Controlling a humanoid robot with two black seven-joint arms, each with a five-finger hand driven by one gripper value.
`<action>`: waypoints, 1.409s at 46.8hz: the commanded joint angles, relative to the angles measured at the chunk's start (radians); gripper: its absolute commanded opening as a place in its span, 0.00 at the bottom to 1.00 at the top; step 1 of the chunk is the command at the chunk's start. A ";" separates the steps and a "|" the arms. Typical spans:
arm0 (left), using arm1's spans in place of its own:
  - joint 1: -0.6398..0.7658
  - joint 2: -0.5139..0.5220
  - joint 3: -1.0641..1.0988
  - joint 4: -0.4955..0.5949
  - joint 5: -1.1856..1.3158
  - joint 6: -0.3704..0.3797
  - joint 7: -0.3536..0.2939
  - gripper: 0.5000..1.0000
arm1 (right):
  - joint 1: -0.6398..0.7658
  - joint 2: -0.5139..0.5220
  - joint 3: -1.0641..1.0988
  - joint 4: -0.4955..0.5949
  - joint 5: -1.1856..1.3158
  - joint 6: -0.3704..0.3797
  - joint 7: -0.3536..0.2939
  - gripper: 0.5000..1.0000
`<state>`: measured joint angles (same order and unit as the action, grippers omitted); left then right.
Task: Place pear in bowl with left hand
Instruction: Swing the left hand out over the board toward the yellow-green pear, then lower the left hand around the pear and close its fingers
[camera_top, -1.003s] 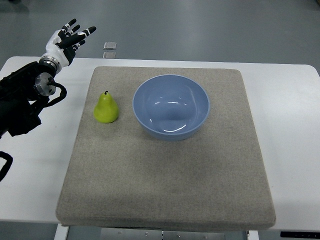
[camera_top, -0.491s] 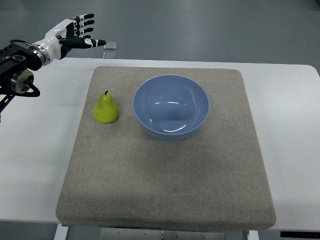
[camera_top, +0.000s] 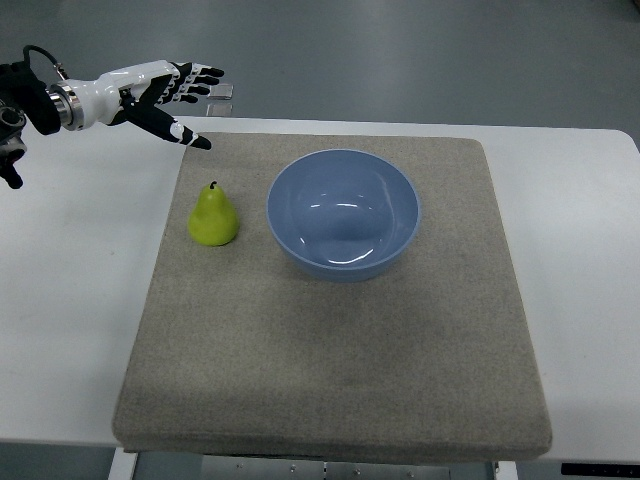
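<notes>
Blue bowl (camera_top: 343, 214) empty on mat (camera_top: 330, 340); pear (camera_top: 213, 216) upright beside it; left hand (camera_top: 165, 92) spread, holding nothing.

You have a glossy, smooth blue bowl (camera_top: 343, 213) and a waxy-looking green pear (camera_top: 213, 216) on a matt, coarse-woven cloth mat (camera_top: 330, 350), a smooth white table (camera_top: 70, 300), and the left hand (camera_top: 160, 92) shelled in shiny white-and-black plastic.

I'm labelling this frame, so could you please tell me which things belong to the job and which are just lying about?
Part of the job:
- pear, upright on the mat
- blue bowl, empty
- left robot hand, open, holding nothing

Just lying about:
- grey mat
- white table
- small square object on the floor
</notes>
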<state>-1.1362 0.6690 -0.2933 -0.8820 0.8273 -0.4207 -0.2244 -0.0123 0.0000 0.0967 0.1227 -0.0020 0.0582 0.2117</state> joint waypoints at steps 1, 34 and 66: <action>-0.019 0.024 0.000 -0.043 0.058 -0.049 -0.001 0.98 | 0.000 0.000 0.000 0.000 0.000 0.000 0.000 0.85; -0.025 0.044 0.000 -0.133 0.457 -0.110 -0.016 0.98 | 0.000 0.000 0.000 0.000 -0.001 0.000 0.000 0.85; 0.036 -0.020 0.006 -0.121 0.486 -0.102 -0.015 0.98 | 0.000 0.000 0.000 0.000 -0.001 0.000 0.000 0.85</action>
<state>-1.1099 0.6491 -0.2910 -1.0033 1.3091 -0.5230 -0.2392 -0.0122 0.0000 0.0966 0.1227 -0.0022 0.0583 0.2117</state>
